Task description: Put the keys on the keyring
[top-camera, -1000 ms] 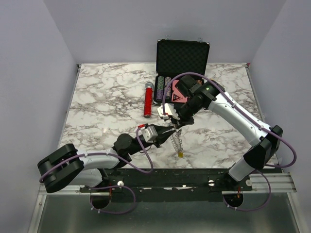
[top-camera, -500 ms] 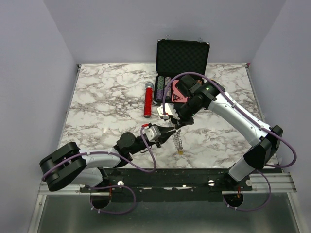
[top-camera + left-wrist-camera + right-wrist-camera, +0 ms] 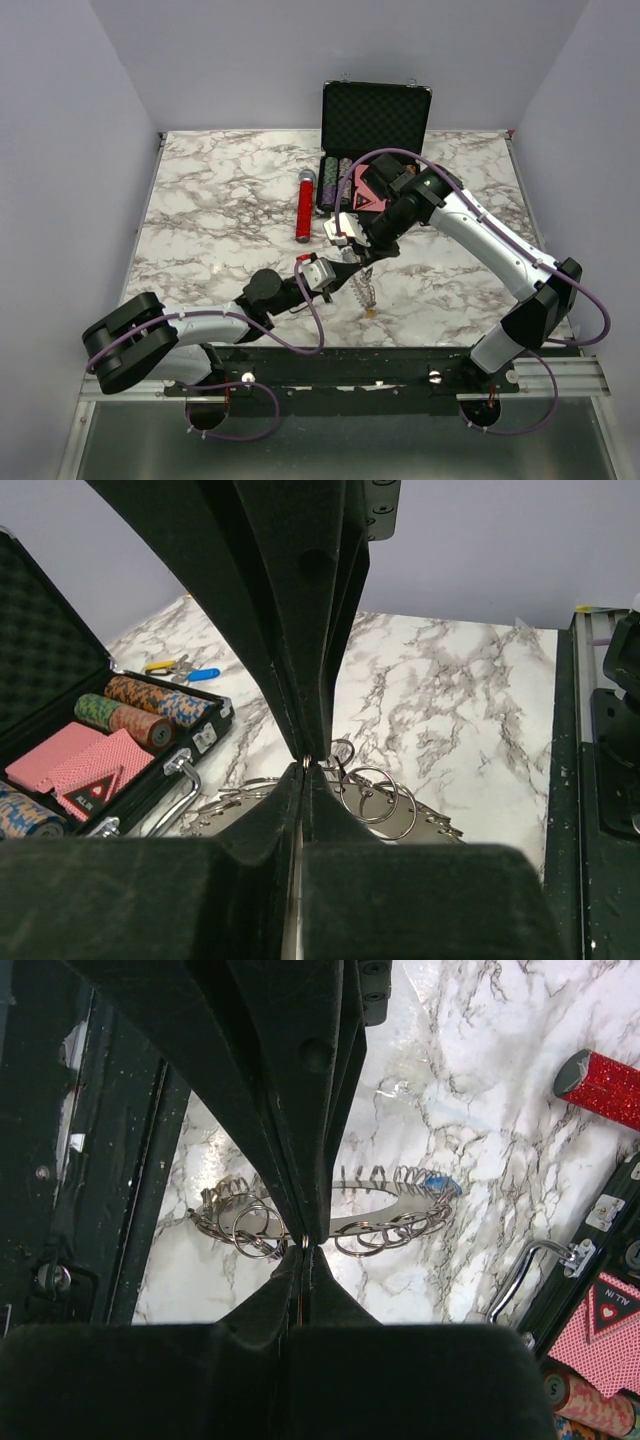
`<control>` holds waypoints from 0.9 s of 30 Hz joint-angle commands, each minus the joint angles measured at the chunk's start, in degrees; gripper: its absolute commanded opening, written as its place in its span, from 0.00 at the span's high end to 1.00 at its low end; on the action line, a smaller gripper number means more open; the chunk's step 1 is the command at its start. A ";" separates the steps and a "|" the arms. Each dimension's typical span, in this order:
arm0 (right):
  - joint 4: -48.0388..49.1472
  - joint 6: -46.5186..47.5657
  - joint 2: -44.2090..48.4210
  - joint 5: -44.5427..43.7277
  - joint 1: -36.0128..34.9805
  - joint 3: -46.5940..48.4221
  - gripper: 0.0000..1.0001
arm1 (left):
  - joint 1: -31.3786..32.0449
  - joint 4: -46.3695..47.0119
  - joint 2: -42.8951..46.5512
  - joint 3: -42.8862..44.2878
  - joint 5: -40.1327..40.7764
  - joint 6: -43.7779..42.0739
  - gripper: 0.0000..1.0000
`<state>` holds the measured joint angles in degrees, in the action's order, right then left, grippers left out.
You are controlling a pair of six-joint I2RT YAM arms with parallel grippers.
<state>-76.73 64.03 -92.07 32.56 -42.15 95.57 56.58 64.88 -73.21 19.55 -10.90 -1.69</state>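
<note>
Right end effector (image 3: 305,1243) shut. Thin wire of keyring (image 3: 390,1228) runs into its tips from both sides, looks pinched there. Left end effector (image 3: 305,763) tips pressed together, small split rings touching them; whether one is caught, cannot tell. Keyring directly under both tips, near front edge of table (image 3: 220,220), long axis left-right across right wrist view. Both arms equally near. Top view shows whole bunch between arms, yellow tag lowest. Only left wrist view shows loose keys (image 3: 182,668) beside open case (image 3: 40,660).
</note>
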 commanded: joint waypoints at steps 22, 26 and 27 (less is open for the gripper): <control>3.94 -15.14 4.00 25.17 11.82 -2.48 0.58 | -1.29 16.58 6.23 -9.00 4.38 14.08 1.00; 9.39 -21.92 5.23 30.37 13.76 -6.27 0.58 | -1.29 22.82 5.80 -10.49 7.81 17.07 1.00; 10.80 -23.15 5.41 31.24 13.85 -6.79 0.58 | -1.29 24.92 5.36 -10.67 8.60 17.60 1.00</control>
<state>-72.51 49.19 -88.44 55.05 -29.30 91.26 55.55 72.05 -67.92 10.09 -7.42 10.98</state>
